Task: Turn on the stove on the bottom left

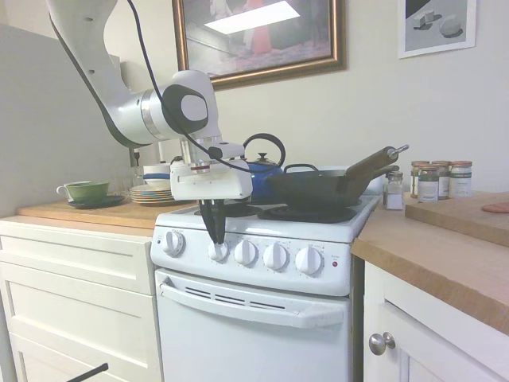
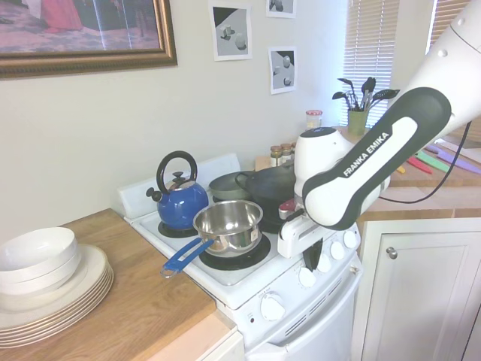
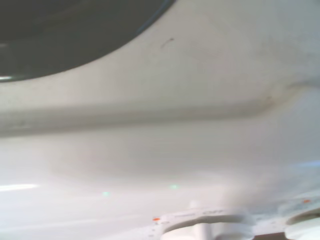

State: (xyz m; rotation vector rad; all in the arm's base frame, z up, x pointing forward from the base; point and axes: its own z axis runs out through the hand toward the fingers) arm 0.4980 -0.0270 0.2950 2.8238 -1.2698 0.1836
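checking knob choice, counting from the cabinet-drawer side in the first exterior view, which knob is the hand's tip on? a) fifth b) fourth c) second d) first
c: the hand comes down onto the second of the five knobs on the stove, with one knob free beside it on the drawer side.

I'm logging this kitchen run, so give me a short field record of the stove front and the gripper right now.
stove: white electric range, five white knobs in a row on the front panel
gripper: pointing down, black fingers at the second knob from the left
grip state: fingers close together on that knob, contact looks likely
indicator light: small red dot at the panel's right end, glow not discernible
cooktop: blue kettle, steel saucepan, black skillet
left counter: stacked plates
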